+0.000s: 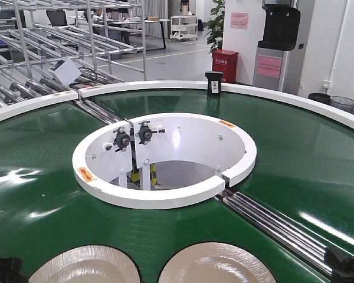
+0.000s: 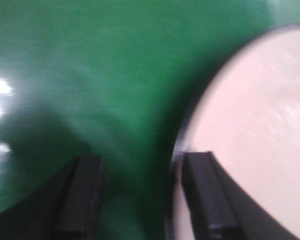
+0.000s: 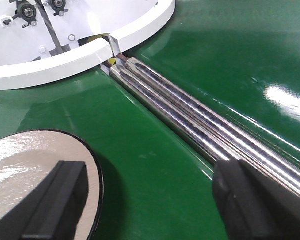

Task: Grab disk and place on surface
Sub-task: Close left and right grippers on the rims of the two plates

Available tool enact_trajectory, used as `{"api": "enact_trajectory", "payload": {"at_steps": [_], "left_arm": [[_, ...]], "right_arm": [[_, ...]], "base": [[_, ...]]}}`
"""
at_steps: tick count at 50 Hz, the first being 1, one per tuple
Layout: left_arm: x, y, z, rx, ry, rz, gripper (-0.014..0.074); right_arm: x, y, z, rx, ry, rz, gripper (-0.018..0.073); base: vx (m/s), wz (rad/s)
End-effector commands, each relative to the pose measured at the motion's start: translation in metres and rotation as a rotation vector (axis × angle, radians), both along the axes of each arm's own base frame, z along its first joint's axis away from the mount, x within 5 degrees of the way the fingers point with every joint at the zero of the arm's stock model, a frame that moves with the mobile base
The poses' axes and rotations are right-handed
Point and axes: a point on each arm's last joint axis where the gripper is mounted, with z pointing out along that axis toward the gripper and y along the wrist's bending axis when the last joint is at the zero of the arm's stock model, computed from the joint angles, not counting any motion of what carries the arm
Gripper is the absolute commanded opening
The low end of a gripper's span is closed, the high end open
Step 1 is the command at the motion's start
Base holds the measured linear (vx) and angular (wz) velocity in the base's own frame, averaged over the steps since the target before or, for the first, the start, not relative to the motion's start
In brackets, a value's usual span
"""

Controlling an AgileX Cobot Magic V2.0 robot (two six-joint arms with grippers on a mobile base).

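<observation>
Green belt [image 1: 295,153] bears left disk [image 1: 85,268], right disk [image 1: 215,265].

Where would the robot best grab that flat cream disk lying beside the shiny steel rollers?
Probably by its thin rim, on the side facing the rollers. The disk lies flat on the green belt, so only the edge offers a hold. Come from above with the right tool open, one finger over the face, one outside.
</observation>
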Motion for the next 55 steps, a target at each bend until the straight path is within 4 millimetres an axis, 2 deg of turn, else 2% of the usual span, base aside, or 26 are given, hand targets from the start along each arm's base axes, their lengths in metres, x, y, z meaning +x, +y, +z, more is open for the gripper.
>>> {"api": "enact_trajectory", "payload": {"at_steps": [1, 14, 31, 34, 37, 42, 47, 55], "left_arm": [[0.006, -0.01, 0.015, -0.119, -0.082, -0.065, 0.0459], [0.008, -0.016, 0.007, -0.199, -0.075, -0.104, 0.0459], [0.011, -0.044, -0.01, -0.224, -0.013, -0.199, 0.0442], [0.01, -0.045, -0.011, -0.22, -0.01, -0.204, 0.0415], [0.01, -0.045, -0.011, -0.221, -0.009, -0.205, 0.0342], [0.01, -0.045, -0.01, -0.226, -0.006, -0.205, 0.0192], [0.008, -0.042, -0.004, -0.24, -0.008, -0.183, 0.0004], [0.003, -0.025, 0.021, -0.243, -0.054, -0.09, -0.0008]], "right_arm": [[0.005, -0.002, 0.019, 0.002, -0.118, -0.014, 0.0575], [0.005, -0.002, 0.019, 0.002, -0.118, -0.014, 0.0575], [0.005, -0.002, 0.019, 0.002, -0.118, -0.014, 0.0575], [0.005, -0.002, 0.019, 0.002, -0.118, -0.014, 0.0575], [0.005, -0.002, 0.018, 0.001, -0.116, -0.013, 0.0575], [0.005, -0.001, 0.017, 0.001, -0.106, -0.012, 0.0575], [0.005, -0.001, 0.017, 0.001, -0.106, -0.012, 0.0575], [0.005, -0.001, 0.017, 0.006, -0.105, -0.014, 0.0575]], "base": [[0.0, 0.0], [0.0, 0.0], [0.0, 0.0], [0.0, 0.0], [0.0, 0.0], [0.0, 0.0], [0.0, 0.0], [0.0, 0.0]]}}
